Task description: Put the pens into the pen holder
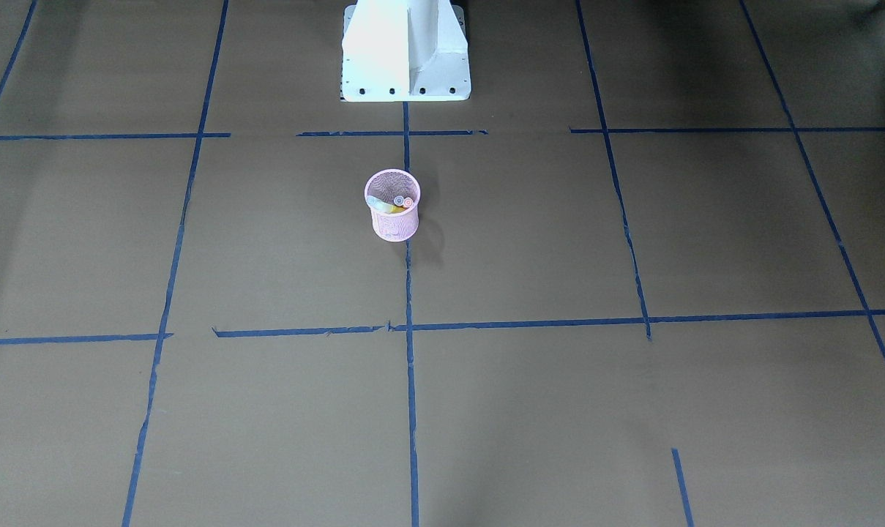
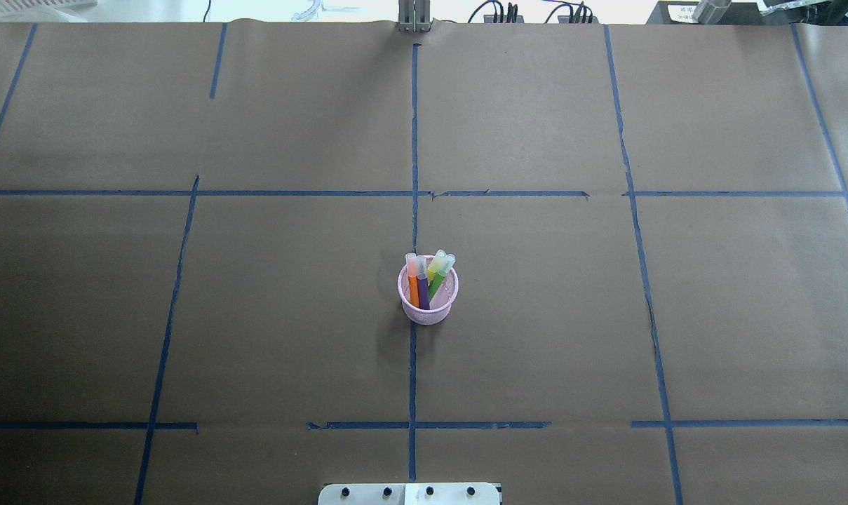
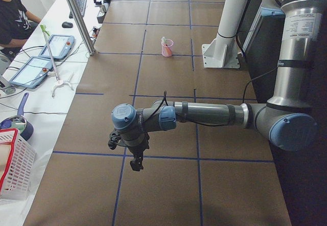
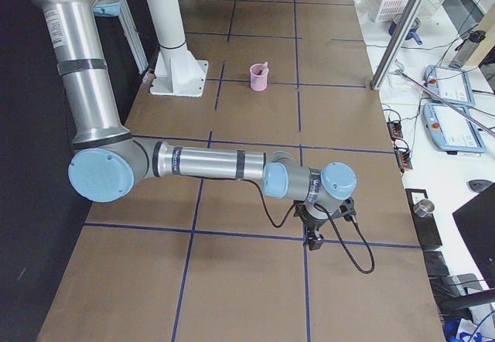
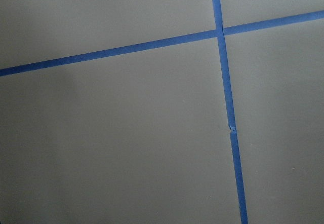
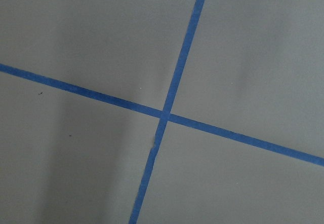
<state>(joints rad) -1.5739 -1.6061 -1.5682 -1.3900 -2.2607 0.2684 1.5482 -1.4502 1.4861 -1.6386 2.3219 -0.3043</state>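
Pink wire mesh forms the pen holder [image 2: 428,310], a small round cup that tapers slightly toward its foot. We see it standing upright straight out in front of the robot's white base [image 1: 405,58], near it and on the line of blue tape [image 2: 414,140] that runs out from the base's middle. Inside the cup lean slim, smooth sticks with pale translucent caps poking above the rim: an orange pen [image 2: 413,287] and a purple pen [image 2: 424,293] side by side, and a green pen [image 2: 436,286] tilted away from them. A fourth cap may show beside the green one, but the overhead view is too small for us to be sure. Matte brown paper [image 2: 255,294] covers the table, split into squares by the tape.

The left gripper [image 3: 136,163] hangs fingers-down over the paper, well apart from the base toward the table's left end. The right gripper [image 4: 313,241] hangs likewise, well apart from the base toward the right end. We cannot tell whether either one's fingers are spread or pressed together. Both wrist views show paper and a tape crossing.
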